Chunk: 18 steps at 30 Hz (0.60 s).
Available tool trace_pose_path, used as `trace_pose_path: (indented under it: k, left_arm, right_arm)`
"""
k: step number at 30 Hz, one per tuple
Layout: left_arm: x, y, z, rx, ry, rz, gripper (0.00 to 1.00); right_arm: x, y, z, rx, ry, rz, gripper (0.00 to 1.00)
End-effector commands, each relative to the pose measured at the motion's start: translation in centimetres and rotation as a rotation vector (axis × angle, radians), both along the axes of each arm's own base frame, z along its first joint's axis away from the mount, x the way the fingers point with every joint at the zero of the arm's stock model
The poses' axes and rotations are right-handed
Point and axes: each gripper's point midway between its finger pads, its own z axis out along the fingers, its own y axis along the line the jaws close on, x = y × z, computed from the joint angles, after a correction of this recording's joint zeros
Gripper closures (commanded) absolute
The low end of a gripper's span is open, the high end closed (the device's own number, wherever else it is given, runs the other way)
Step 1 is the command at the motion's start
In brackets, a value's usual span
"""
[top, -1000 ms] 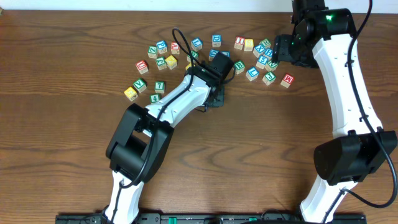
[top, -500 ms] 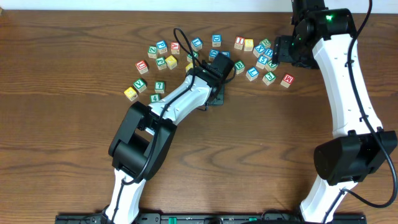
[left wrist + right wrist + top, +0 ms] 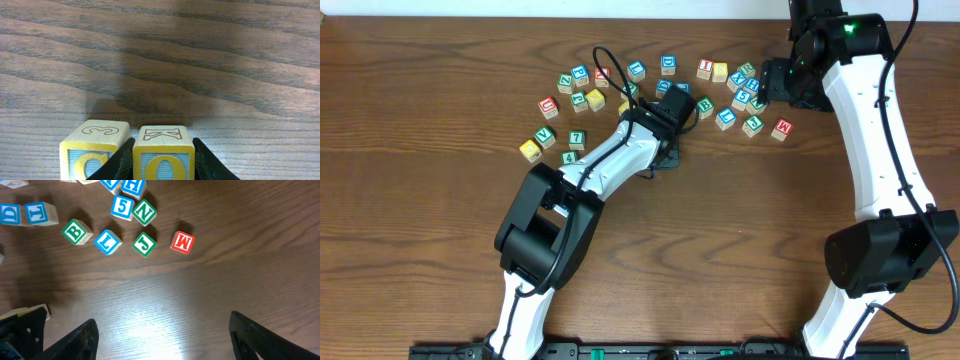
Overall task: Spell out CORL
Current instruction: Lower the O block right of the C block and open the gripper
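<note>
Wooden O block (image 3: 163,149) is sitting at the bottom middle of the left wrist view, and your left gripper (image 3: 163,163) is squeezing it from both sides. The C block (image 3: 94,152) is resting just to its left, with one finger sitting between them. If you are opening wide, that finger is probably going to push the C crooked. Your right gripper (image 3: 165,340) is hanging spread open, holding nothing, well above the table.

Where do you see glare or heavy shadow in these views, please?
Right wrist view: a bright glare patch on the table, toward the bottom of the frame. Left wrist view: a broad dark shadow on the wood beyond the O block, everything sharp. Overhead view: evenly lit.
</note>
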Motion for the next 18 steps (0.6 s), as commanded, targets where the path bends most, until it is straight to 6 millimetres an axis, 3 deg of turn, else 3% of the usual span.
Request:
trace_pose_path:
  k: [1,2,4,18]
  left_arm:
    - [0.02,0.56,-0.92,0.022,0.012,0.023,0.68]
    - [0.02,0.56,-0.91,0.021,0.012,0.023,0.55]
    - [0.02,0.55,-0.91,0.020,0.012,0.023,0.51]
    - [0.29,0.32,-0.12,0.010,-0.003,0.013,0.50]
  right_arm:
    - [0.05,-0.44,1.22,-0.014,-0.031,0.002,0.22]
    - [0.06,-0.44,1.22,-0.014,-0.031,0.002,0.22]
    - [0.05,-0.45,1.22,-0.014,-0.031,0.002,0.22]
    - [0.06,-0.44,1.22,-0.014,-0.032,0.002,0.22]
